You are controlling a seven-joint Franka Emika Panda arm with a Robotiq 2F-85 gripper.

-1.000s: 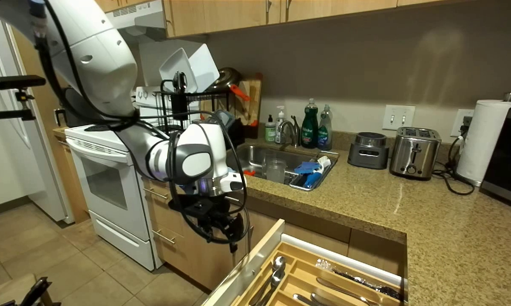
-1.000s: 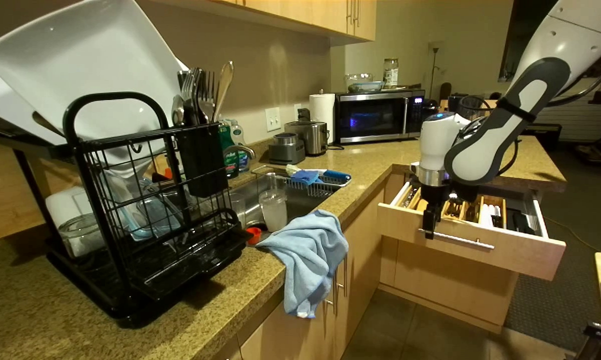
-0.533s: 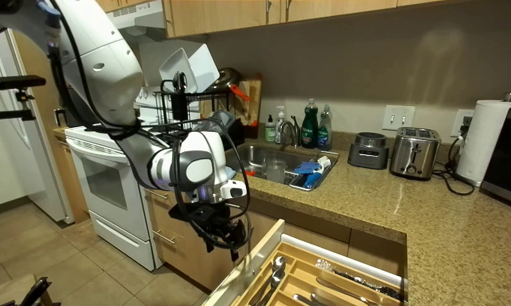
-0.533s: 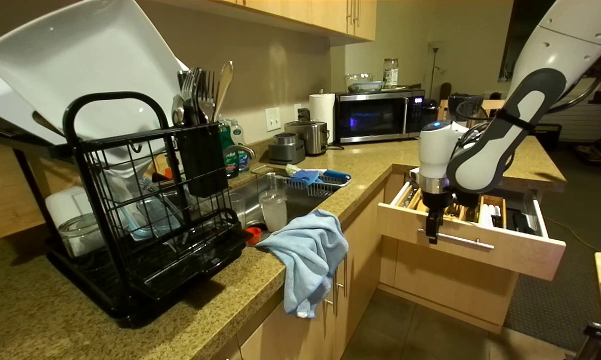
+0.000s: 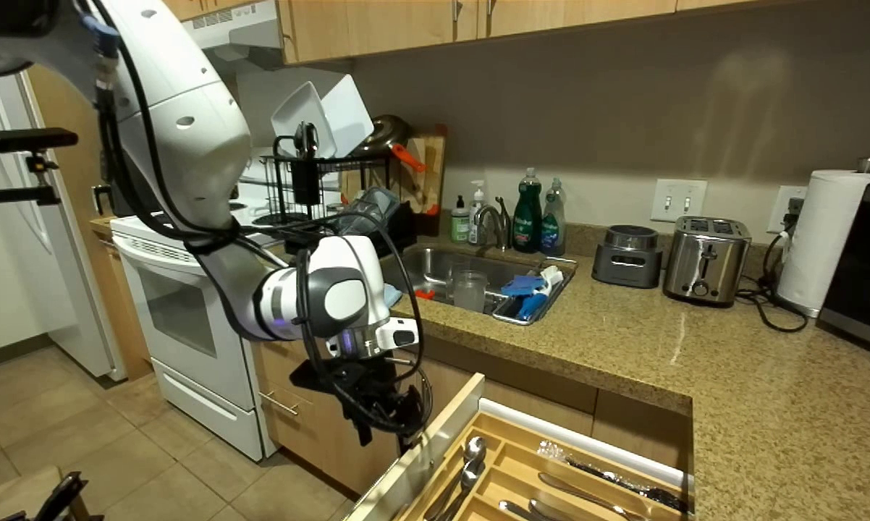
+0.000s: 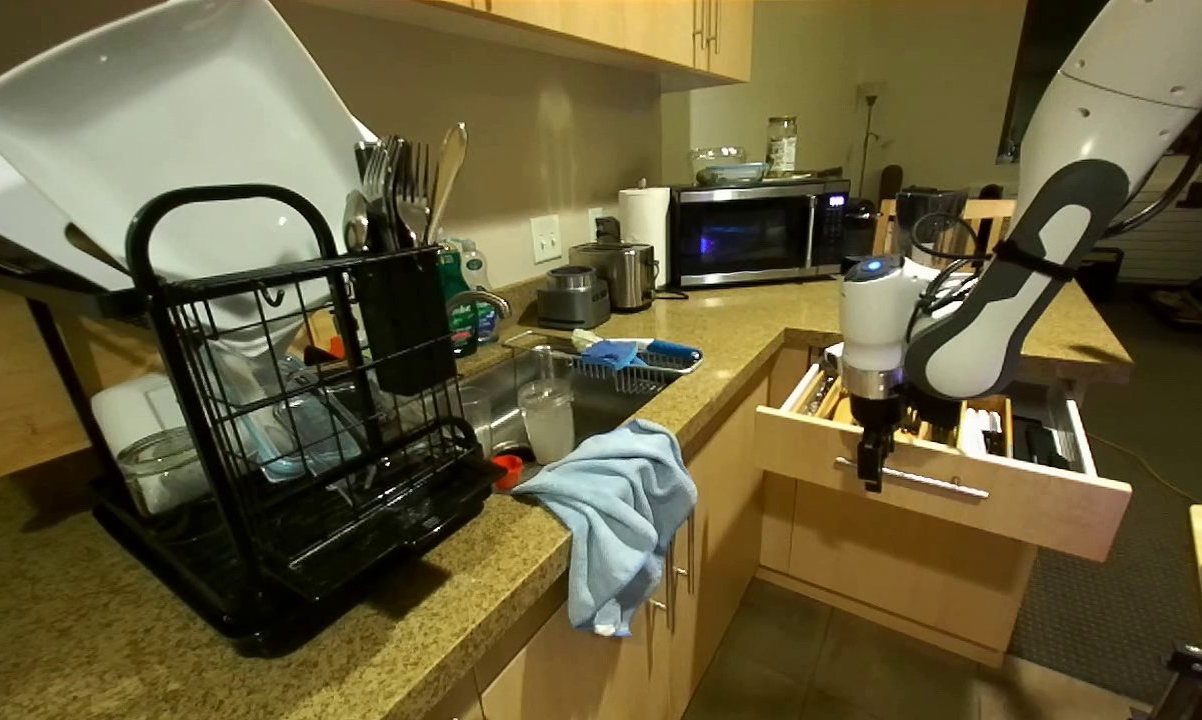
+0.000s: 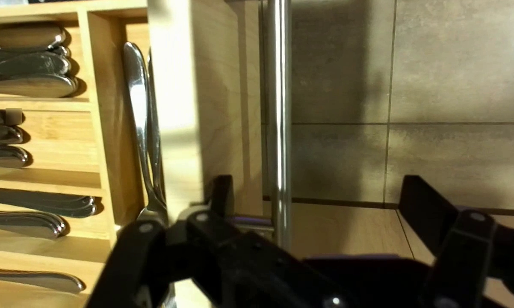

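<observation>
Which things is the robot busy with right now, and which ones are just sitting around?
Busy with, it seems: the open claw; the drawer handle, close to it; the pulled-out drawer.

Just around: the blue towel; the toaster; the green soap bottle; the microwave.

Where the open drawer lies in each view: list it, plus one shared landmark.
In an exterior view: open drawer at the bottom, mostly right of centre.
In an exterior view: open drawer on the right, mostly below mid-height.
Wrist view: open drawer on the left.
Shared landmark: wooden dividers inside it.
</observation>
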